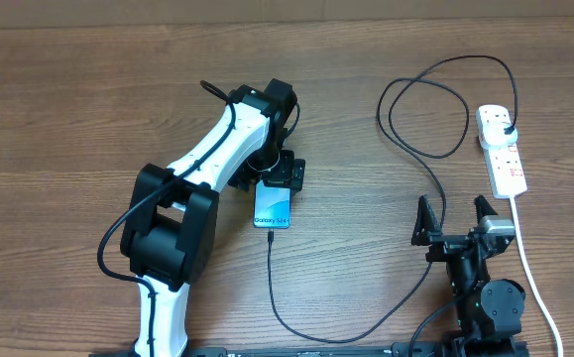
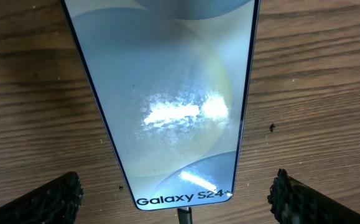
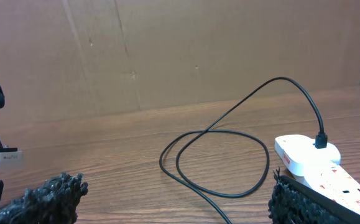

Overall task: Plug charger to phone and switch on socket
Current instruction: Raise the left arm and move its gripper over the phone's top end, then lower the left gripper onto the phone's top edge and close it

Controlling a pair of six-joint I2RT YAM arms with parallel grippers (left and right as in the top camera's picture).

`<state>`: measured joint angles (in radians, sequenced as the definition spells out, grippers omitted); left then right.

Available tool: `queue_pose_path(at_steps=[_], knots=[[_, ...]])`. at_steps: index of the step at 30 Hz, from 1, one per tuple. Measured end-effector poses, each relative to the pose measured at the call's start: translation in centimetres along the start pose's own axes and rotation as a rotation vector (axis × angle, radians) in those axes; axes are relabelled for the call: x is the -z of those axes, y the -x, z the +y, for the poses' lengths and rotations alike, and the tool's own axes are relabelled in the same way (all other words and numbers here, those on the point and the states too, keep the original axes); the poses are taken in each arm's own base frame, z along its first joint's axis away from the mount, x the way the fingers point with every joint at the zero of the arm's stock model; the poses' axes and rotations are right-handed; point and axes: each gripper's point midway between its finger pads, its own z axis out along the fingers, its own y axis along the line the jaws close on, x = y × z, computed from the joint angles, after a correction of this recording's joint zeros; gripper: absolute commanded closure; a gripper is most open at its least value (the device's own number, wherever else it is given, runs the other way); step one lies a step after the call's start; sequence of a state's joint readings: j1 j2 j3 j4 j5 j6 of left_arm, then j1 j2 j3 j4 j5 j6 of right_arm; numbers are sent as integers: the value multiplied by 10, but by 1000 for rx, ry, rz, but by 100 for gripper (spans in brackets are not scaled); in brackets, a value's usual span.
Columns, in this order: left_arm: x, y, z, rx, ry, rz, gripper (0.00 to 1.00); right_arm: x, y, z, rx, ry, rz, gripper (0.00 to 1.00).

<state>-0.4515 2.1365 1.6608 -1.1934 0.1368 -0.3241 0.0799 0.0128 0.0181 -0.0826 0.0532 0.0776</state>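
Observation:
The phone lies flat on the wooden table, its blue screen lit and reading "Galaxy S24+". The charger's connector sits in the phone's bottom edge, and the black cable runs toward the front, loops right and up, then ends at a black plug in the white socket. My left gripper hovers open over the phone's upper half, fingers wide on either side, touching nothing. My right gripper stands open near the front right, below the socket, with cable and the white socket beyond its fingertips.
The socket's thick white cord runs down the right side toward the table's front edge, close beside the right arm's base. Cable loops lie between the phone and the socket. A brown cardboard wall stands behind the table.

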Motion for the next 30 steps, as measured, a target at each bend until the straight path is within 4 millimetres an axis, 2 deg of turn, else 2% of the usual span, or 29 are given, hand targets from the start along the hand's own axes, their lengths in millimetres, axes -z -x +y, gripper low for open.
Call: queue_pose_path(at_steps=[30], knots=[[0,1,0,10,-1,-2,0,0,0,0,-1,0,0,0]])
